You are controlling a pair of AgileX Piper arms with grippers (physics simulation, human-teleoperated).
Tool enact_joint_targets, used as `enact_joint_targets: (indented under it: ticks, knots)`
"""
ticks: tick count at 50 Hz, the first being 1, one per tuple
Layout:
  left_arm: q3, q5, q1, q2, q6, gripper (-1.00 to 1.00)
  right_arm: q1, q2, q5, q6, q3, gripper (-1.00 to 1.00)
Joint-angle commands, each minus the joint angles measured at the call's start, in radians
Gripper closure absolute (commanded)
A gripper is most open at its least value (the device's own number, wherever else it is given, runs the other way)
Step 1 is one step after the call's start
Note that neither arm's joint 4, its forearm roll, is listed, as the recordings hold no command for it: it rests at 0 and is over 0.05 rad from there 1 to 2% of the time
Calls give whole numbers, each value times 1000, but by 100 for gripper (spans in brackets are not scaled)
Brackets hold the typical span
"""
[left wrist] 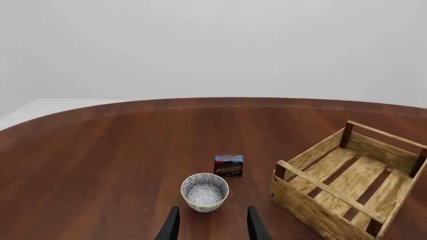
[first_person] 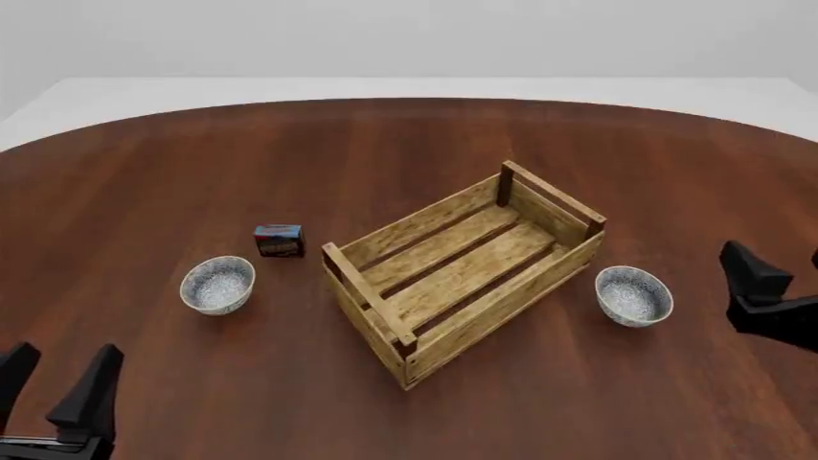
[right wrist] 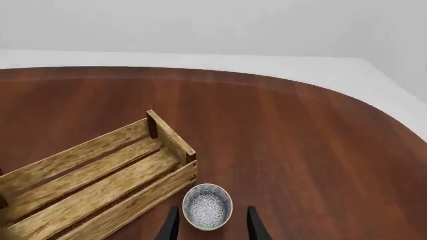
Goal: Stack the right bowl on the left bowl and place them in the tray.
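Observation:
Two small white bowls with grey speckled patterns stand on the brown table, one on each side of the tray (first_person: 501, 309), a light-wood slatted crate with nothing in it. The left bowl (first_person: 217, 285) (left wrist: 205, 191) lies ahead of my left gripper (first_person: 54, 379) (left wrist: 213, 227), which is open and holds nothing. The right bowl (first_person: 634, 295) (right wrist: 207, 206) lies just off the tray's right end, ahead of my right gripper (first_person: 783, 273) (right wrist: 213, 227), also open and holding nothing. Both grippers are short of their bowls and touch nothing.
A small dark box with a blue label (first_person: 279, 240) (left wrist: 229, 165) stands just beyond the left bowl, between it and the tray. The tray (left wrist: 325, 189) (right wrist: 170, 137) sits at an angle mid-table. The round table (first_person: 383, 153) stretches far behind.

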Motion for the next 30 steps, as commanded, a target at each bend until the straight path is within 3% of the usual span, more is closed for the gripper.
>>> enact_joint_targets:
  ticks: [1,4,10,13,14,18,30]
  knots:
    - [0,-7,-13,7,-4,-100,-2,199,111,-27,-194,-100]
    - [0,-20,-18,25,-6,-100,-10,256,138,-39,-247,-100]
    - [-2,-34,-30,39,-5,-100,26,356,217,-3,-359,-100]
    - [0,-59,-28,64,-8,-100,28,411,235,-20,-391,-100]
    - [-1,-60,-27,66,-9,-100,34,428,243,-4,-400,-100]
    - [-1,-65,-29,70,-12,-100,21,495,249,-39,-418,-100]
    - [1,-130,-27,146,-31,-100,8,625,276,-62,-454,-100]
